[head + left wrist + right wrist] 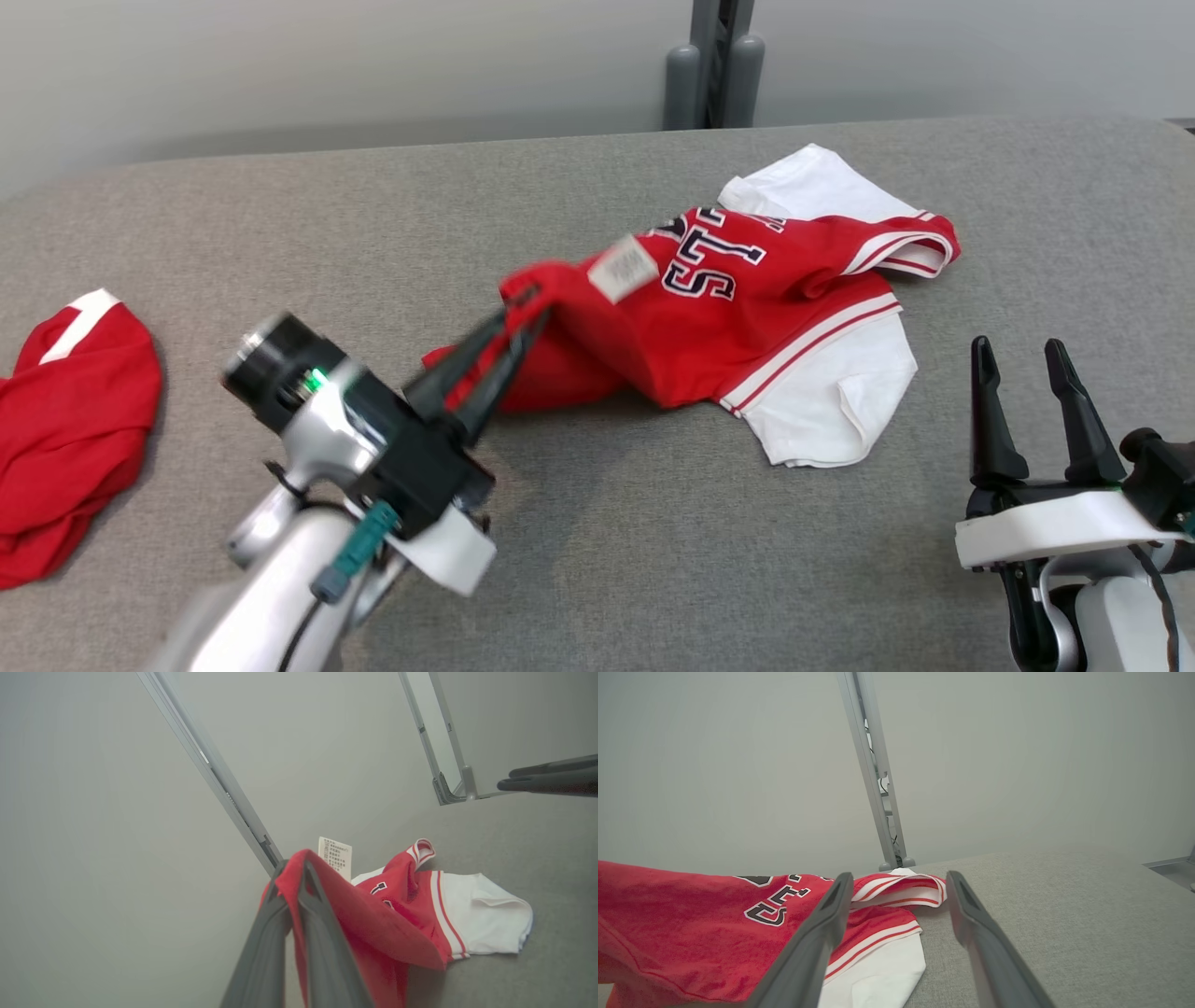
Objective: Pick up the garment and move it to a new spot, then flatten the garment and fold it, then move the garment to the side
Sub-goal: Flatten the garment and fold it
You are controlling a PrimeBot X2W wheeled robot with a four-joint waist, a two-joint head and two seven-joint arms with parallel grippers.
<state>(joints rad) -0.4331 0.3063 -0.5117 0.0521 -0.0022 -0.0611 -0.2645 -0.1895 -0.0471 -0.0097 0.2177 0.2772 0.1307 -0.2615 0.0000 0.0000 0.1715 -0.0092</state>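
The garment (738, 327) is a red shirt with white sleeves, striped trim and dark lettering, crumpled on the grey table (653, 560) right of centre. My left gripper (527, 313) is shut on the garment's left red edge and holds that edge raised above the table. In the left wrist view the red cloth (373, 914) drapes over my closed left gripper (299, 868), with a white care tag (335, 857) standing behind. My right gripper (1024, 355) stands open at the lower right, apart from the garment. In the right wrist view its open fingertips (840, 891) frame the garment's (691, 914) striped sleeve.
A second red garment (70, 420) with a white stripe lies bunched at the table's left edge. A grey metal post (714, 65) stands behind the table's far edge against a pale wall. Bare grey table surface spreads along the front.
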